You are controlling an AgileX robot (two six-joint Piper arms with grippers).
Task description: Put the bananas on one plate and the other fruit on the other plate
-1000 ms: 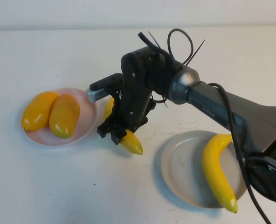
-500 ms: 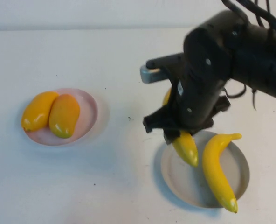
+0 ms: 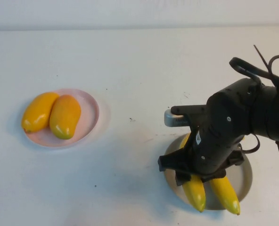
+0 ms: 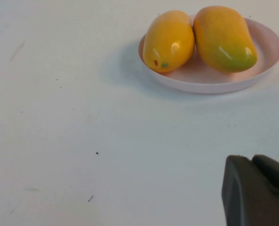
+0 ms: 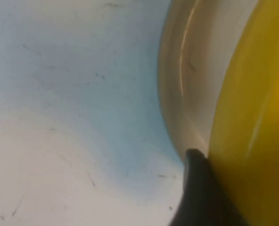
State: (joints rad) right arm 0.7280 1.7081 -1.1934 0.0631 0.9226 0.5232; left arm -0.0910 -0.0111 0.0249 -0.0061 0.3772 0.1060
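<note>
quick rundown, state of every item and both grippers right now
mangoes: two, lying side by side on the pink plate
bananas: both over the grey-blue plate, tips past its near rim
right gripper: low over the grey-blue plate, closed around one banana
left gripper: shut, empty, parked near the pink plate

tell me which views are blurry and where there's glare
Right wrist view: soft, the long yellow plastic banana and grey-blue plate rim too close to focus. Left wrist view: sharp, glare spots on the two glossy orange-yellow mangoes. High view: clear, soft shadows beside the pale pink plate.
</note>
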